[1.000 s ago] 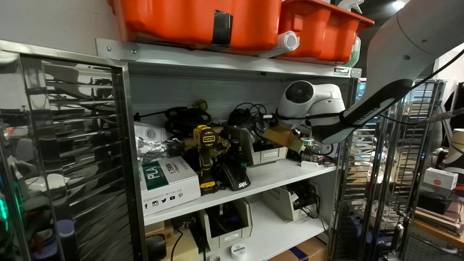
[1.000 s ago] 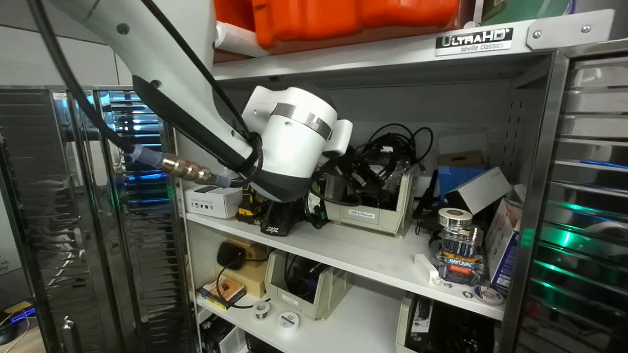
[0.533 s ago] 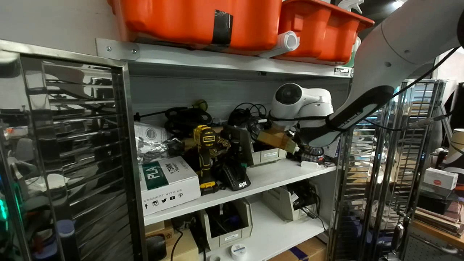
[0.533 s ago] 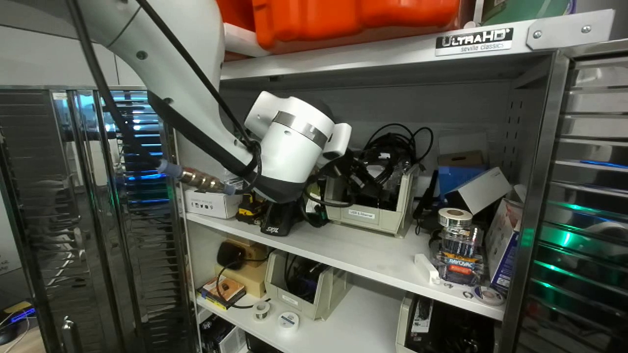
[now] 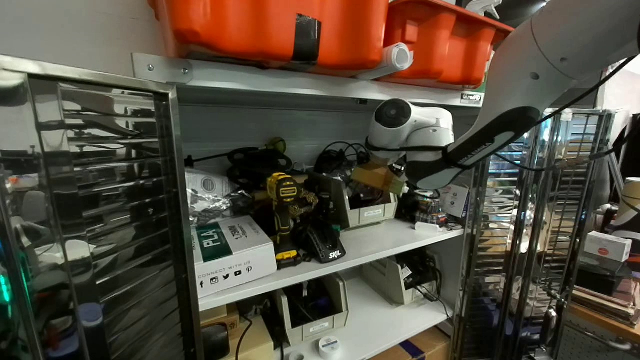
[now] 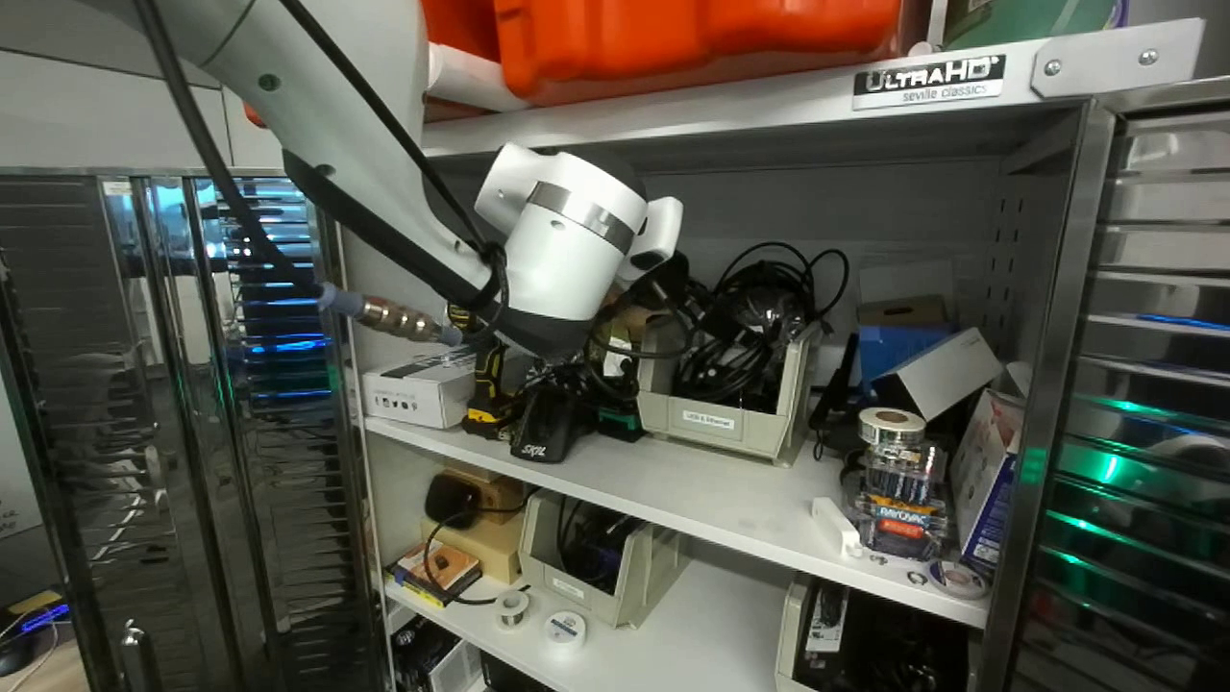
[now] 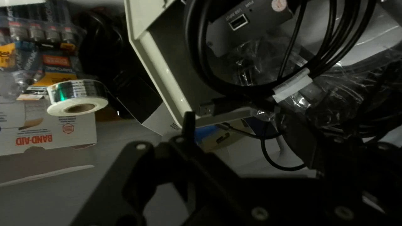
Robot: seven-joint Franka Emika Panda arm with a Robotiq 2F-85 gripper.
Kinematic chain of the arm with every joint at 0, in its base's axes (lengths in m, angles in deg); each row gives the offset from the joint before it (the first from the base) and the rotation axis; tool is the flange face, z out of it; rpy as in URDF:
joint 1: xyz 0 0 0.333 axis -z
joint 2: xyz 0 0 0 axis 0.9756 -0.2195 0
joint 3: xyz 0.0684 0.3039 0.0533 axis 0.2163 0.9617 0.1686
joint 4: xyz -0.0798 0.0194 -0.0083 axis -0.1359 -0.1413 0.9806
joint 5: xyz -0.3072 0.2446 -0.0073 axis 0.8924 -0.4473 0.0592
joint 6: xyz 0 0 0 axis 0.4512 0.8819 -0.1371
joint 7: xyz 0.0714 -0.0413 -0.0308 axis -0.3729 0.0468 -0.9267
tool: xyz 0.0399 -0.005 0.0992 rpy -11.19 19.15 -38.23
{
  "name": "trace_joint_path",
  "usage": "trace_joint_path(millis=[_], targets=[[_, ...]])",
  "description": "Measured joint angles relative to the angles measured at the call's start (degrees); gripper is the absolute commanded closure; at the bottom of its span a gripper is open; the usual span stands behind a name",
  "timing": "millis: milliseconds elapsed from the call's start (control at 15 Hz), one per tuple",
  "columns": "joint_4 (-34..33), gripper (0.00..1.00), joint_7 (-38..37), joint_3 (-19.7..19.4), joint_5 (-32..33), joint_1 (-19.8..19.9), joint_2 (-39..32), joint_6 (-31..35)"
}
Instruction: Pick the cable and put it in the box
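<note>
The cable (image 7: 245,91), a loose black coil with a white label and a USB plug, lies in the beige open-front box (image 7: 160,75) below my gripper in the wrist view. Black strands of the coil (image 6: 716,380) show behind the labelled front of that box (image 6: 663,413) in an exterior view. My gripper (image 7: 258,128) stands open above the box, its fingers (image 7: 188,124) wide apart; the far finger is hard to make out against dark cords. A thin cord crosses the gap, and I cannot tell whether it touches a finger.
Two orange tubs (image 5: 270,30) (image 5: 445,45) rest on the top board over the arm. Beside the beige box stand a yellow-and-black drill (image 5: 282,200), a white PLA box (image 5: 235,255), a tape roll (image 6: 892,425) and battery packs (image 6: 898,519). Metal doors flank the shelf.
My arm has dipped toward the beige box and risen again, ending further into the shelf. The coil with the white tag has dropped lower into the box, and the gripper has opened.
</note>
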Motion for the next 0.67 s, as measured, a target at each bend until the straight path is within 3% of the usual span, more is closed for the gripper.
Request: trace_joint_path(millis=[333,667], targets=[[2.5,0.00,1.5,0.1,0.8,0.0,2.2,1.1],[12.5,0.00,8.6,0.4,0.8,0.0,8.0,1.8]])
